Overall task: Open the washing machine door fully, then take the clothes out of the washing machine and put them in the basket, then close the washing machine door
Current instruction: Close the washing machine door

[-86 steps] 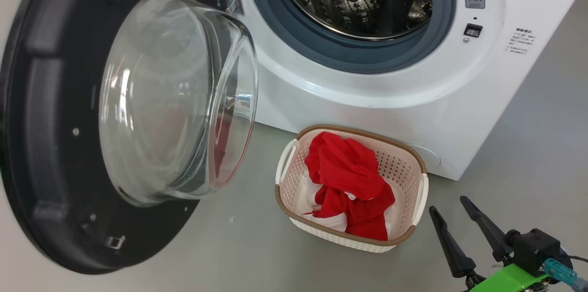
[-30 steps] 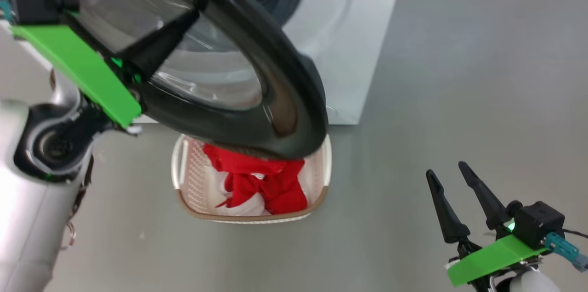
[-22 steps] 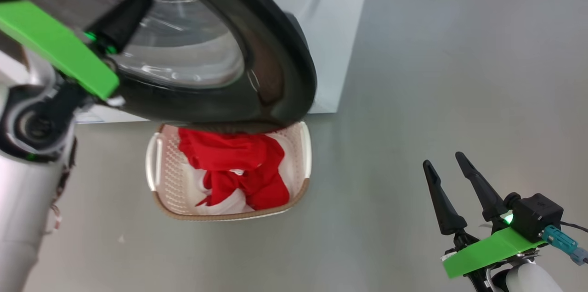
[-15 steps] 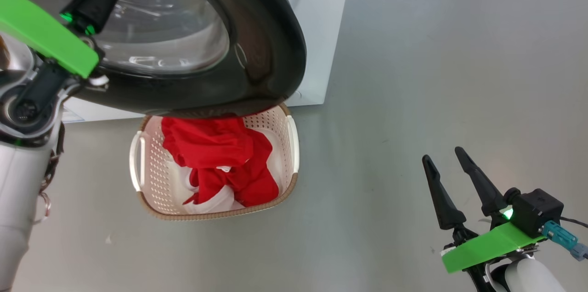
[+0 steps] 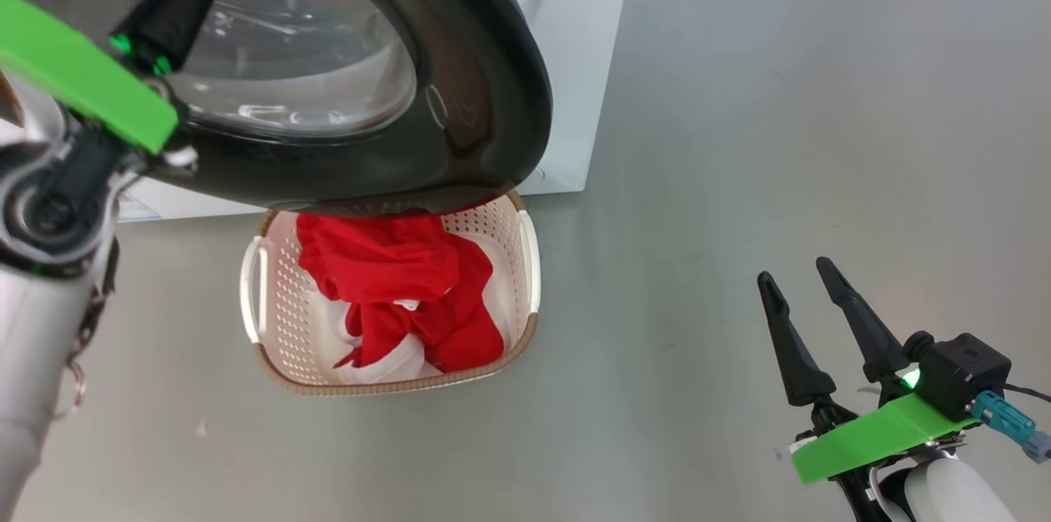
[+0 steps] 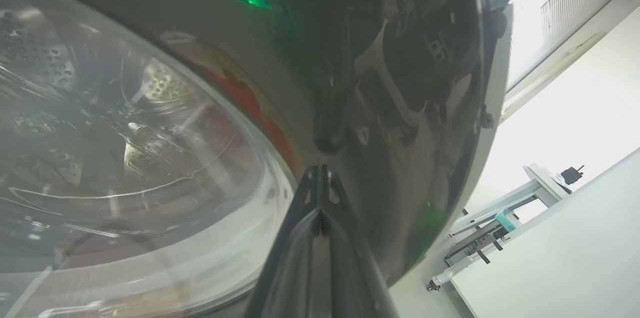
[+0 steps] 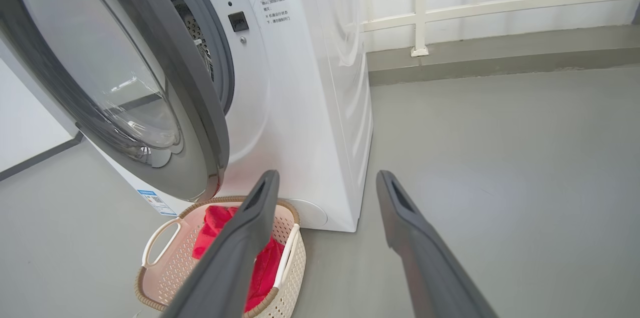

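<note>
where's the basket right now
In the head view, the cream-white perforated plastic basket stands on the grey floor, left of centre, before the white washing machine; the round black-rimmed door hides its far edge.

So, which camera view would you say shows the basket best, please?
The head view: it looks down into the basket, clothes inside, though the washing machine door hides its far rim. The right wrist view shows it low and side-on, partly behind a finger of the right gripper. The left wrist view faces the door's glass close up.
</note>
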{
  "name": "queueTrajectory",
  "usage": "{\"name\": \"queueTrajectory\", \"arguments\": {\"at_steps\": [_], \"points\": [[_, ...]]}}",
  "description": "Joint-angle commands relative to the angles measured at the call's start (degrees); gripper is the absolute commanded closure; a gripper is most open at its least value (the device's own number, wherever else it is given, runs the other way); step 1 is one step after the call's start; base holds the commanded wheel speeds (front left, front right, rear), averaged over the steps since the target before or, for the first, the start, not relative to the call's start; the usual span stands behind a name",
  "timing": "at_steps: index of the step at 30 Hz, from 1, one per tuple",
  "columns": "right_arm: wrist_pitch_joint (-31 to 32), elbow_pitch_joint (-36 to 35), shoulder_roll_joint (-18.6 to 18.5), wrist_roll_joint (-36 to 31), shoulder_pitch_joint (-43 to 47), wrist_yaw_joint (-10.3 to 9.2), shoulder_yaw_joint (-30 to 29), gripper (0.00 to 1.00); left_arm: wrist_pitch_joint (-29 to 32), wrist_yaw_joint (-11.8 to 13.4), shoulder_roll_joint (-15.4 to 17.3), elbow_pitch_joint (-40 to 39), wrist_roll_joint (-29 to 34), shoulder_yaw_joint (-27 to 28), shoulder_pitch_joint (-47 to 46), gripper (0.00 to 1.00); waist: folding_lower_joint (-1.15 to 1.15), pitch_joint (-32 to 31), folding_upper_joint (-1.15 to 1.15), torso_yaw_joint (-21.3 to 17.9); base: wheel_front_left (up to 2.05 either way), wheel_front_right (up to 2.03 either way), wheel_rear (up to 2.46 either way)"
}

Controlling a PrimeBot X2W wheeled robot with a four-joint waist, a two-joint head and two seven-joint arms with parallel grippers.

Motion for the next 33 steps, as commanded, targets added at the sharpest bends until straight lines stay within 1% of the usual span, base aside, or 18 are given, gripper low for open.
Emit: {"name": "queueTrajectory", "arguments": {"at_steps": [1,5,6,7,10,11,12,14,15,28,31,33], "points": [[-0.37,-1.18,-0.62,0.08,-0.55,0.35,0.8,0.0,-0.86,-0.4,3.49,-1.68,-0.61,1.42,0.63,1.0,0.0,-0.5,0.0,0.46,0.0,0.0,0.0],[-0.37,-0.98,-1.04,0.07,0.15,0.35,0.89,0.0,-2.6,-0.4,4.46,-2.69,-1.93,0.56,3.99,1.0,0.0,-1.79,0.0,1.03,0.0,0.0,0.0],[-0.37,-0.93,-1.14,0.09,0.36,0.35,0.91,0.0,-2.97,-0.4,4.77,-2.93,-2.22,0.31,5.07,0.92,0.0,-2.16,0.0,1.14,0.0,0.0,0.0],[-0.37,-0.91,-1.24,0.1,0.59,0.35,0.93,0.0,-3.37,-0.4,5.04,-3.14,-2.48,0.06,6.18,0.75,0.0,-2.52,0.0,1.27,0.0,0.0,0.0],[-0.37,-0.86,-1.51,0.12,1.46,0.35,0.94,0.0,-4.77,-0.4,5.61,-3.89,-3.1,-0.77,9.89,0.54,0.0,-3.81,0.0,1.74,0.0,0.0,0.0],[-0.37,-0.82,-1.6,0.11,1.81,0.35,0.96,0.0,-5.36,-0.4,5.77,-4.13,-3.27,-1.01,11.2,0.44,0.0,-4.26,0.0,1.91,0.0,0.0,0.0],[-0.37,-0.81,-1.65,0.08,2.16,0.35,0.93,0.0,-5.89,-0.4,5.86,-4.46,-3.51,-1.24,12.46,0.27,0.0,-4.64,0.0,2.13,0.0,0.0,0.0],[-0.37,-0.82,-1.7,-0.02,2.88,0.35,0.9,0.0,-7.14,-0.4,6.05,-4.89,-3.86,-1.59,14.89,0.06,0.0,-5.44,0.0,2.56,0.0,0.0,0.0],[-0.37,-0.79,-1.75,-0.03,3.22,0.35,0.88,0.0,-7.73,-0.4,6.17,-5.11,-3.98,-1.77,16.03,0.0,0.0,-5.82,0.0,2.75,0.0,0.0,0.0],[-0.37,-0.75,-2.5,0.11,7.21,0.35,0.3,0.0,-16.47,-0.4,6.7,-6.75,-5.87,-2.43,29.44,0.0,0.0,-9.61,0.0,4.5,0.0,0.0,0.0],[-0.37,-0.8,-2.79,0.17,8.74,0.35,-0.52,0.0,-20.91,-0.4,6.81,-5.61,-7.26,-1.9,36.74,0.0,0.0,-10.43,0.0,4.42,0.0,0.0,0.0],[-0.37,-0.81,-2.81,0.21,8.98,0.35,-0.85,0.0,-21.82,-0.4,7.04,-5.16,-6.48,-2.1,38.05,0.0,0.0,-10.57,0.0,4.3,0.0,0.0,0.0]]}}
